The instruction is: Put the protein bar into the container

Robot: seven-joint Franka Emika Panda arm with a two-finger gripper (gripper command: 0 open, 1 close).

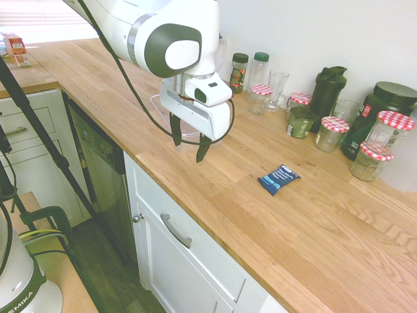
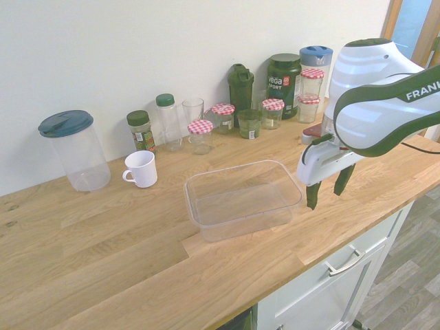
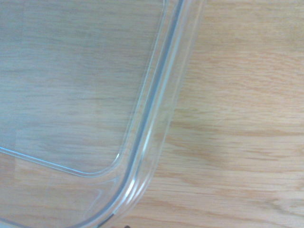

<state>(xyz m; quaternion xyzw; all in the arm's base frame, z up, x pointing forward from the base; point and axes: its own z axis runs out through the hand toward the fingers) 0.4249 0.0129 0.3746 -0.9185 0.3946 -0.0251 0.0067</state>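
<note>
Protein bar [image 1: 279, 178]: flat dark blue packet, pale markings, lying on oak-grain worktop [image 1: 313, 222], well apart from container, near red-checked glass jars [image 1: 332, 132]. Container [image 2: 242, 198]: clear plastic tub, shallow, rounded corners, thick rim, empty. Gripper [image 1: 189, 143]: white body, dark fingers spread apart, nothing held, pointing down above container's edge. White mug [image 2: 141, 168] behind container.

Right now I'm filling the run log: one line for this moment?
gripper: open, empty, above counter | bar: on counter | container: empty | step: bar not yet picked
</note>
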